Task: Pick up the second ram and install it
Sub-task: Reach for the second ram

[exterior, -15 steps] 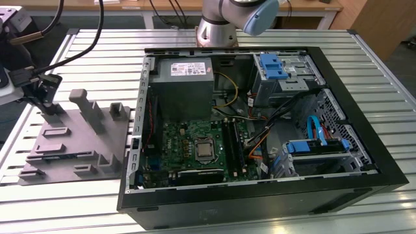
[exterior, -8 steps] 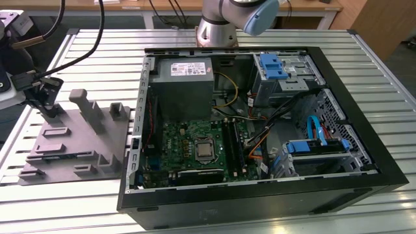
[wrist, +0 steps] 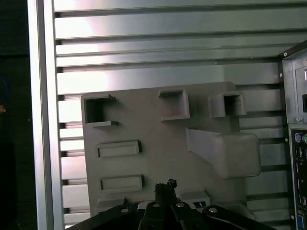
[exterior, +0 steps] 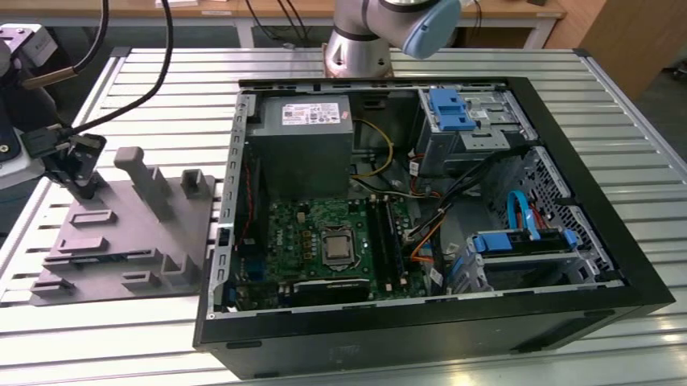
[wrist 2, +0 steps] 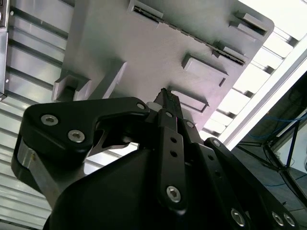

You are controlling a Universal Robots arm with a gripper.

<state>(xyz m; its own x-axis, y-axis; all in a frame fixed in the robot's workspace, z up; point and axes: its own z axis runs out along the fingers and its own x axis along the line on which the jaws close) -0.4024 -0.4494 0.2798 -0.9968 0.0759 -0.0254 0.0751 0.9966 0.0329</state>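
- Tabletop [exterior: 617,104]: slatted metal.
- Computer case [exterior: 429,326]: open, centre-right of the exterior view.
- Grey fixture [exterior: 129,229]: left, beside the case.
- Hand [exterior: 79,167]: fingers closed, empty, over the fixture's upper-left corner.
- Second ram [wrist 2: 192,34]: on edge in the fixture's holders in the second wrist view, apart from the hand.

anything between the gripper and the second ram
Nothing visible blocks it. The gripper hangs over the grey fixture; the second ram lies in its brackets, with only low blocks between.
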